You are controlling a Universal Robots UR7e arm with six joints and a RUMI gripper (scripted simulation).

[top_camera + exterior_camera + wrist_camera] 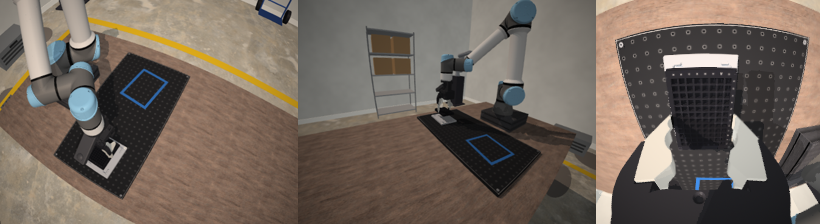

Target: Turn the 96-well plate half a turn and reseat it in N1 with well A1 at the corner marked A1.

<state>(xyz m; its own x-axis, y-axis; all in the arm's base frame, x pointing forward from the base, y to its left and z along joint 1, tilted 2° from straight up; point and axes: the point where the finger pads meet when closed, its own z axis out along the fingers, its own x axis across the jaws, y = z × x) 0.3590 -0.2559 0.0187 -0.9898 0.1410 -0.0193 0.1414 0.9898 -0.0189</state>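
1. The 2 pale fingers press against the long sides of the black 96-well plate [702, 107], 1 on each side, clamped on it near its closer end.
2. The gripper [702, 165] points straight down from the arm's wrist; in the exterior view it [444, 105] stands above the white plate nest N1 [449, 120].
3. In the wrist view the plate covers most of the nest, and only a white strip of N1 [700, 61] shows past the plate's far end, so the plate appears raised toward the camera.
4. Whether the plate touches the nest cannot be told from these views.
5. From the top camera the plate [98, 156] lies partly under the gripper body, with the nest's white rim [112, 169] showing on the sides away from the arm.
6. The cut corner of the plate and the A1 mark are too small to make out.
7. The nest sits at one end of a black perforated board [152, 122] that lies on a brown wooden table [228, 137].
8. A blue rectangle outline [144, 88] is marked on the board's other half, well apart from the nest.
9. A metal shelf unit [371, 73] with brown boxes [390, 44] stands by the grey wall behind the table.
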